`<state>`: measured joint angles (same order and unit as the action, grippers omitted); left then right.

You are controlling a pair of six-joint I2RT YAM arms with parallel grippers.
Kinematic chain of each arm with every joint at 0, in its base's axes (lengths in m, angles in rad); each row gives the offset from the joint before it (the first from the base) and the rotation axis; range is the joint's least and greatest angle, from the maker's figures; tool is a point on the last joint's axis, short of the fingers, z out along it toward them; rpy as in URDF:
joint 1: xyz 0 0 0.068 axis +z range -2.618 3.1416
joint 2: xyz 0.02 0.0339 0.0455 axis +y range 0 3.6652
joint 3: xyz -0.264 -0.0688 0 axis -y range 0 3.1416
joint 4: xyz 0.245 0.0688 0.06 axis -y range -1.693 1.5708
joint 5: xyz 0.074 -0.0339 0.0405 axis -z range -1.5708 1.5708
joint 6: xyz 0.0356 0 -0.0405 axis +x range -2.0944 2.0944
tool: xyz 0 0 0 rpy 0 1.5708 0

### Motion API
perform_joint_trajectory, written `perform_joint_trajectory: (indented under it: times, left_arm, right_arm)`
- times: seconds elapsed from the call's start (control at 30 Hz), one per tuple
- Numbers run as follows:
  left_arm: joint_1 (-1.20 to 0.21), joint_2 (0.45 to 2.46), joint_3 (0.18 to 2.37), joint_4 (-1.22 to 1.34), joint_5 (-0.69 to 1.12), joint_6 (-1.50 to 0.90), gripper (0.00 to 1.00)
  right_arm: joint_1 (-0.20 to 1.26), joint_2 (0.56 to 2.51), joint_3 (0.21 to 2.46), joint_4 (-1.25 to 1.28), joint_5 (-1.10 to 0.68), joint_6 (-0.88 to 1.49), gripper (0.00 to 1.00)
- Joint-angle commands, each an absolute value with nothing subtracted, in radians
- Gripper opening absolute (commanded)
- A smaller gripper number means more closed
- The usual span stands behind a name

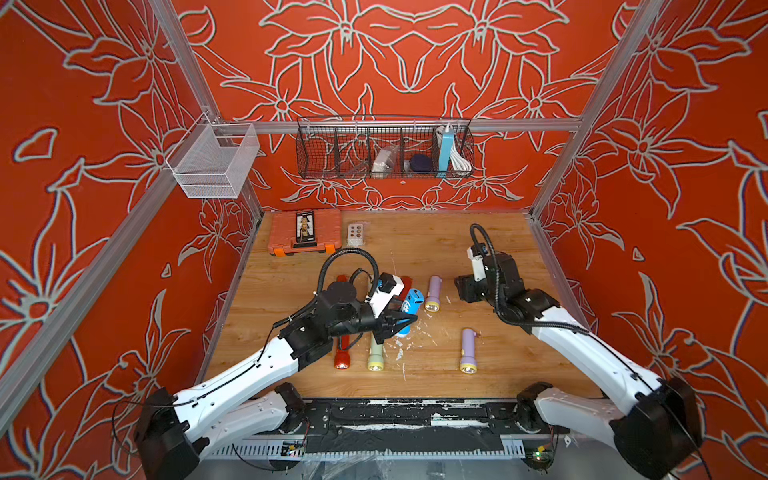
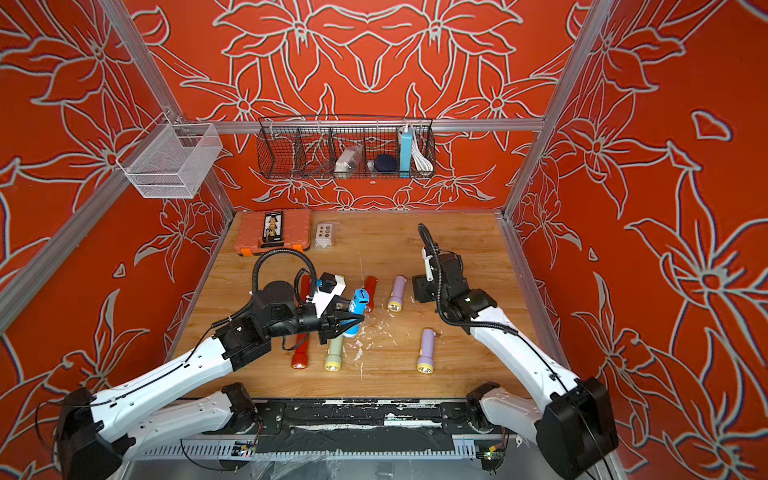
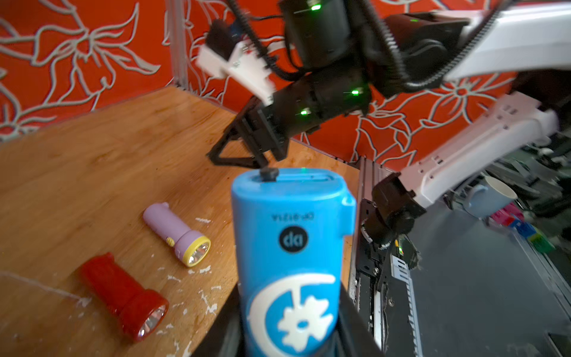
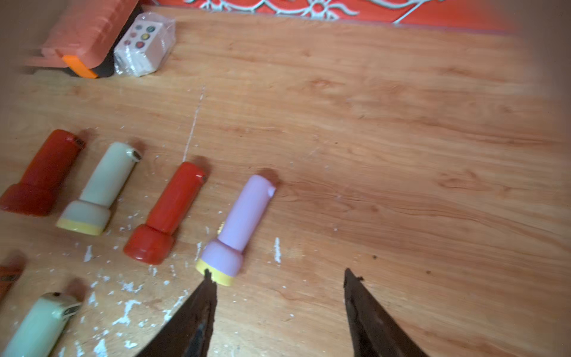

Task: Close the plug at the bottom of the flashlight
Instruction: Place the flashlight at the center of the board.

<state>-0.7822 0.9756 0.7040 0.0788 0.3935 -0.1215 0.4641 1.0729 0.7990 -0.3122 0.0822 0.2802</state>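
Blue plastic is what you are working on: the blue flashlight (image 3: 290, 247) is clamped low on its body by the left gripper (image 1: 409, 320) and held above the table (image 4: 401, 123), base end tilted up. The right gripper (image 4: 277, 272) stands wide with nothing between its jaws, off to the side near a lilac flashlight (image 4: 244, 216).

The step, as I judge it, is setting the blue flashlight down, now that the push on the plug (image 3: 268, 174) is over. Draw the right gripper clear. Come down with the left gripper, and open its jaws only once the flashlight rests on the table.

Only the left wrist view shows the plug, a small black nub at the edge of the base. It is blurred there, so whether it is already seated I cannot say. In both top views the base is too small to judge. The right wrist view misses the blue flashlight altogether, so steer by the left one.
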Motion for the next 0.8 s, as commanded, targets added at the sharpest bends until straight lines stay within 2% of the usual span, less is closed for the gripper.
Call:
perform_joint_trajectory:
  times: [0.0,0.2,0.37,0.53,0.63,0.77]
  left_arm:
    - [-0.821,1.035,0.734,0.037,0.148,-0.335,0.0]
    - [-0.941,1.131,0.802,-0.133,-0.095,-0.534,0.0]
    - [-0.995,1.219,0.875,-0.319,-0.212,-0.735,0.0]
    - [-1.027,1.304,0.902,-0.404,-0.226,-0.872,0.0]
    - [-1.051,1.351,0.911,-0.417,-0.233,-0.902,0.0]
    - [-1.059,1.417,0.926,-0.444,-0.233,-0.938,0.0]
  right_arm:
    - [0.443,0.998,0.762,-0.273,0.209,0.317,0.72]
    - [0.409,0.945,0.73,-0.304,0.225,0.275,0.75]
    - [0.391,0.919,0.712,-0.301,0.205,0.273,0.79]
    - [0.382,0.9,0.705,-0.308,0.176,0.292,0.87]
    - [0.379,0.881,0.696,-0.32,0.186,0.308,0.98]
    - [0.377,0.842,0.682,-0.318,0.161,0.314,0.98]
